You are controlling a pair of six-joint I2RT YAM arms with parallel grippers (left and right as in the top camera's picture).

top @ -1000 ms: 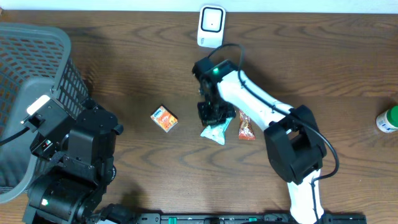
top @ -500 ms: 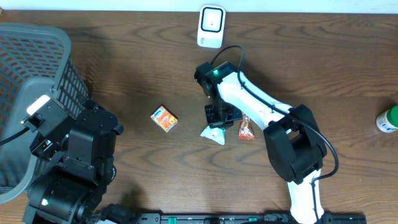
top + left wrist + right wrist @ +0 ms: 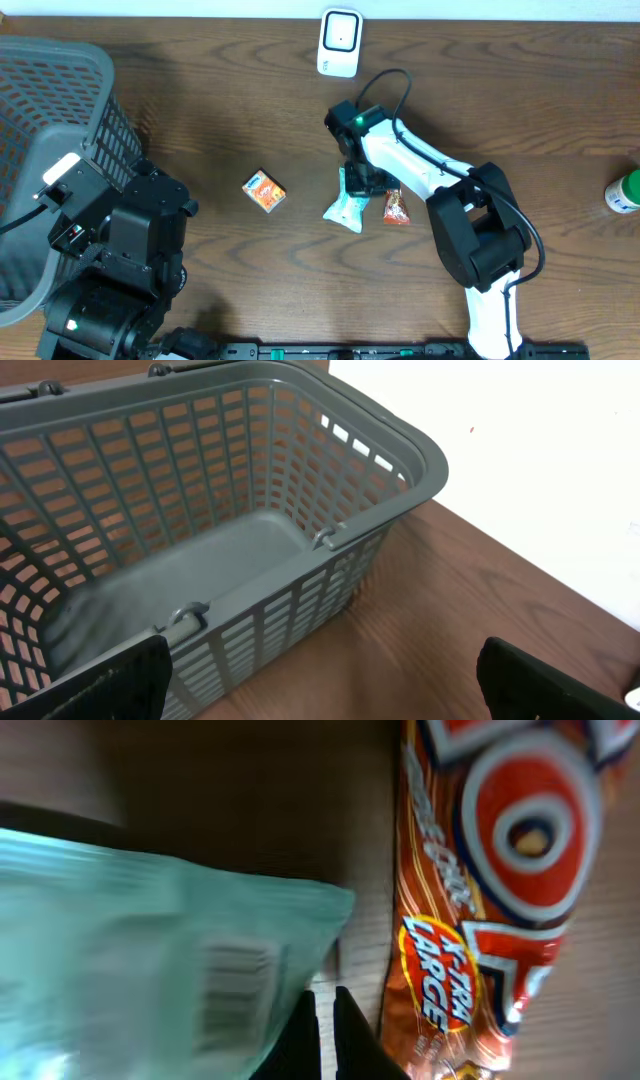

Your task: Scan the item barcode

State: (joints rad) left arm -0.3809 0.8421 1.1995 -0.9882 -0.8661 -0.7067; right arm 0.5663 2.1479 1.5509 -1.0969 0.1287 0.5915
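A teal packet (image 3: 346,207) with a barcode on it (image 3: 232,995) lies in the middle of the table. Beside it on the right is an orange snack packet (image 3: 396,208) (image 3: 490,870). My right gripper (image 3: 364,184) (image 3: 326,996) is shut and hangs low over the strip of table between the two packets, with nothing between its fingers. A white scanner (image 3: 340,42) stands at the far edge. My left gripper (image 3: 322,685) is wide open and holds nothing, near the grey basket (image 3: 330,540).
A small orange box (image 3: 265,191) lies left of the teal packet. The grey basket (image 3: 50,110) fills the left side of the table, beside the left arm (image 3: 120,260). A green bottle (image 3: 624,192) stands at the right edge.
The right gripper has shifted right, off the teal packet, which now shows more fully and reaches further up. The left arm has not moved.
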